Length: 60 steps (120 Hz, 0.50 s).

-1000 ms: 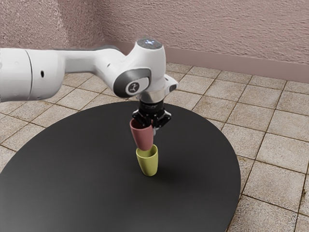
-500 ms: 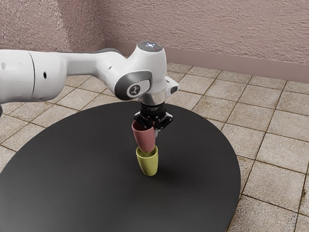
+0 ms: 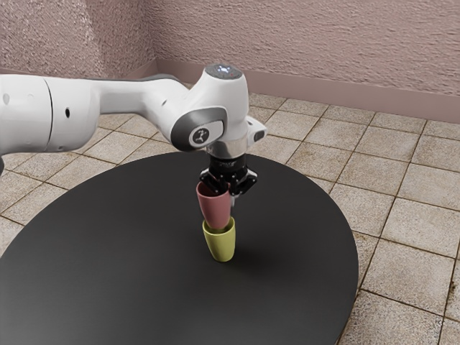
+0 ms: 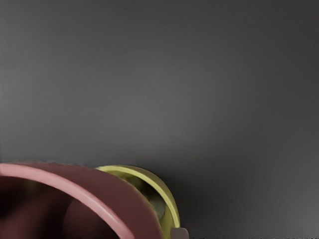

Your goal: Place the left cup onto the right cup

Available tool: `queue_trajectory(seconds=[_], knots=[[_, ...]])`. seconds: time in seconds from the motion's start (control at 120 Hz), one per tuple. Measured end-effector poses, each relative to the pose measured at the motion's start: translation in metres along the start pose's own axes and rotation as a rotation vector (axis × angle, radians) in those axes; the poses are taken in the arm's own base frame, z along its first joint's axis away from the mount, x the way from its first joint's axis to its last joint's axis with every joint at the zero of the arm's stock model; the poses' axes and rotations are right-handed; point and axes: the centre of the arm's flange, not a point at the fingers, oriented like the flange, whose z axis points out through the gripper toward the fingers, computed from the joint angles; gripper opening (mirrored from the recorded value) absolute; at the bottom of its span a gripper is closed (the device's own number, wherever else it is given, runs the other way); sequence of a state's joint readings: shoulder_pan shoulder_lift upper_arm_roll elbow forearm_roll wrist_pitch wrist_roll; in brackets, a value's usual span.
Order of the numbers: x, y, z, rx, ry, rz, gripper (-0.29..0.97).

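A pink cup (image 3: pixel 214 207) hangs from my gripper (image 3: pixel 224 188), which is shut on its rim. Its base dips into the mouth of a yellow-green cup (image 3: pixel 220 240) that stands upright near the middle of the round black table (image 3: pixel 108 259). The pink cup leans slightly toward the exterior view's left. In the wrist view the pink cup's rim (image 4: pixel 75 191) looms large just under my hand, and the yellow-green cup's rim (image 4: pixel 159 191) shows behind it.
The table's edge (image 3: pixel 353 277) curves round on the exterior view's right, with tiled floor (image 3: pixel 402 194) beyond. A pink textured wall (image 3: pixel 323 36) runs behind.
My hand has come down a little with the pink cup, so its base sits lower in the yellow-green cup's mouth than a second ago.
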<state>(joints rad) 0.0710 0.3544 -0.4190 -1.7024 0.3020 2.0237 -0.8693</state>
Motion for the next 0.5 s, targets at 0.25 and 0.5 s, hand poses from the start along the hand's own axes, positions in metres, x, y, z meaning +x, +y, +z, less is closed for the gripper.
queue_trajectory(seconds=[0.25, 0.5], knots=[[-0.0047, -0.0007, 0.0011, 0.006, -0.005, -0.011, -0.10], [-0.0044, -0.0002, 0.0059, 0.007, -0.012, -0.022, -0.10]])
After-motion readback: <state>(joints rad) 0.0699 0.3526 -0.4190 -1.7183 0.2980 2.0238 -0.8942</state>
